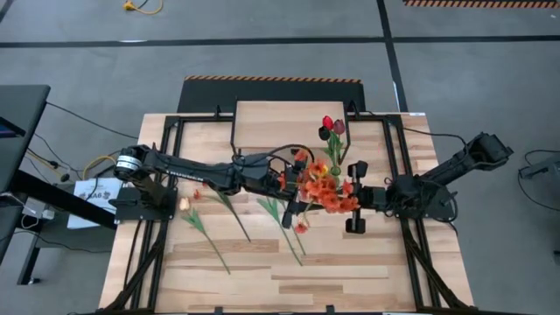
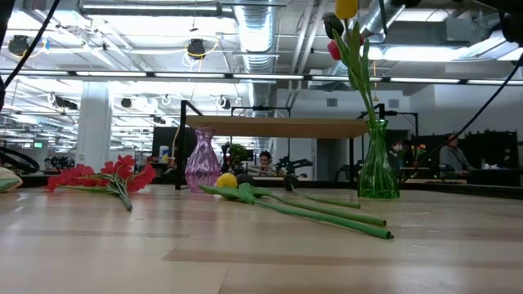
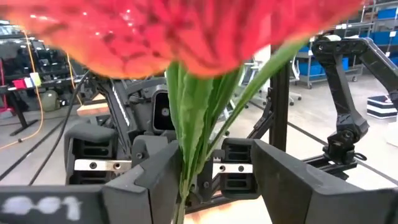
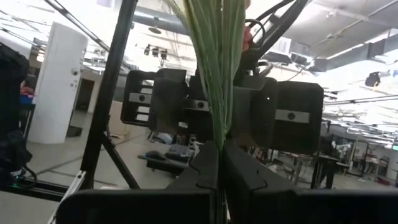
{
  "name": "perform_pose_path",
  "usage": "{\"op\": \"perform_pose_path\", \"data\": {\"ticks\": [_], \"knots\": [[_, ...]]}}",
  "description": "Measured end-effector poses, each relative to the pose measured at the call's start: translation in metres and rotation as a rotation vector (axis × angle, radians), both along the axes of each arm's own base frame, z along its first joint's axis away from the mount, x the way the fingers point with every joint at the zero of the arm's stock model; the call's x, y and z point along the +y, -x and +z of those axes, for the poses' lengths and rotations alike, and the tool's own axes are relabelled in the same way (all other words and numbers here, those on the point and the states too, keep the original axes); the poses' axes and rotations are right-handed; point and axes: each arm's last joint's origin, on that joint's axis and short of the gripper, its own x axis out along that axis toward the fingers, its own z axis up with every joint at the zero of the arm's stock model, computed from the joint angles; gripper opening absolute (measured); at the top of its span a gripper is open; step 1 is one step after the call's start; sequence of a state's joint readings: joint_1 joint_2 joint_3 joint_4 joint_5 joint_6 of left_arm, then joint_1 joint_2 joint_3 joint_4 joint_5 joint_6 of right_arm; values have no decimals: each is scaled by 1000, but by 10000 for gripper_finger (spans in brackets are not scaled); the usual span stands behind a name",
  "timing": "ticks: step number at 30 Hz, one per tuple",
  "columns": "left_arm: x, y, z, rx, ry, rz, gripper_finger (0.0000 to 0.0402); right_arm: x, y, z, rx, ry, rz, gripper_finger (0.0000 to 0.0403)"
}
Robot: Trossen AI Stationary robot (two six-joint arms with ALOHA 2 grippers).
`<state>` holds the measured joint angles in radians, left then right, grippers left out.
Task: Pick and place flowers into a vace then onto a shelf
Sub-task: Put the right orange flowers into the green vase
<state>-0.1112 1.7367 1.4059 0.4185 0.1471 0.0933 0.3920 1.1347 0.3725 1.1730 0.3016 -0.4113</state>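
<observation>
Right gripper (image 4: 219, 163) clamped on orange spray (image 1: 322, 188), left gripper (image 3: 200, 177) agape around stems, green vase (image 2: 377, 163) alongside.

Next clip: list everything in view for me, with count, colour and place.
table: one, light wood planks, under both arms.
shelf: one, light wood on black legs, at the table's far edge.
green vase: one, clear green glass, in front of the shelf.
tulips: at least three, yellow, red and maroon, standing in the green vase.
purple vase: one, upright on the table.
loose flowers: several, yellow, pink and red, lying on the table.
orange-red spray: one bunch, between the arms.
people: at least two, in the room behind.
left end effector: open around the spray's stems.
right end effector: shut on those stems.
</observation>
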Motion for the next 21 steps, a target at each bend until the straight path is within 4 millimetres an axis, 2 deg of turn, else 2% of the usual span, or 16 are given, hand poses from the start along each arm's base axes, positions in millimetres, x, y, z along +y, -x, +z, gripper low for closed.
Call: {"op": "perform_pose_path", "data": {"ticks": [9,12,15,21], "knots": [[2,0,0,-4,7,70,181,0,0,0,2,-3,1,1],[3,0,2,-14,10,89,165,0,0,0,2,-3,1,1],[3,0,2,-21,12,103,128,0,0,0,3,-3,-1,1],[3,0,2,-17,11,101,15,0,0,-1,7,-2,-2,2]]}}
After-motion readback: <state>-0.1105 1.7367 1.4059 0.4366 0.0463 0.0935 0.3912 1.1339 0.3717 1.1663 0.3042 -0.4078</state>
